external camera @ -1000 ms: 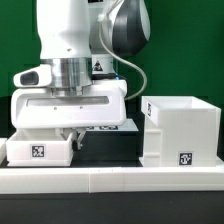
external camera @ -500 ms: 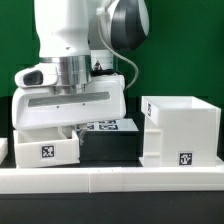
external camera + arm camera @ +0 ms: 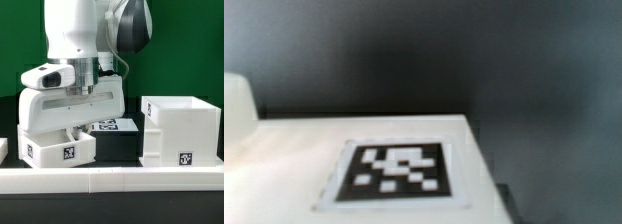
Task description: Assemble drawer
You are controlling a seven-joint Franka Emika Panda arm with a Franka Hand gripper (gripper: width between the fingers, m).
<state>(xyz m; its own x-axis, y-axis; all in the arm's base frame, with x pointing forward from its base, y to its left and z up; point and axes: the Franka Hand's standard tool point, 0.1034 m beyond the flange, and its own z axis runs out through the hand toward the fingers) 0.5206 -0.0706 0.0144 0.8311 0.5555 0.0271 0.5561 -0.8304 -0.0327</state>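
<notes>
Down at the exterior view's left, the small tray (image 3: 45, 152) sits low over the dark table (image 3: 115, 147), just behind the low border wall (image 3: 120, 180), with its tag (image 3: 68, 154) facing the camera. The gripper (image 3: 72, 134) is right on top of it, and the fingers (image 3: 67, 131) drop straight down to the tray's top edge. They look drawn in on one of its walls, a narrow pinch rather than a wide spread, so I read the tray as held. Whether it is just clear of the table or resting on it, I cannot tell from here. A grip on a thin wall makes sense: an open-topped box offers little else to squeeze, and it keeps the tray level for the slide to come. The wrist view is blurred, but a tag (image 3: 397, 172) fills the near field on a flat white face, very likely the tray's own, with dark table (image 3: 438, 60) beyond; the fingers do not show there. Out to the exterior view's right stands the housing (image 3: 180, 125), a big white cube with its own tag (image 3: 186, 157) low on the near face, well apart from the tray across a stretch of bare table. Between them and further back lies the marker board (image 3: 112, 125), flat and out of the way. My call: this is a small shift to the right, with the tray to be set down on the table just left of centre.
</notes>
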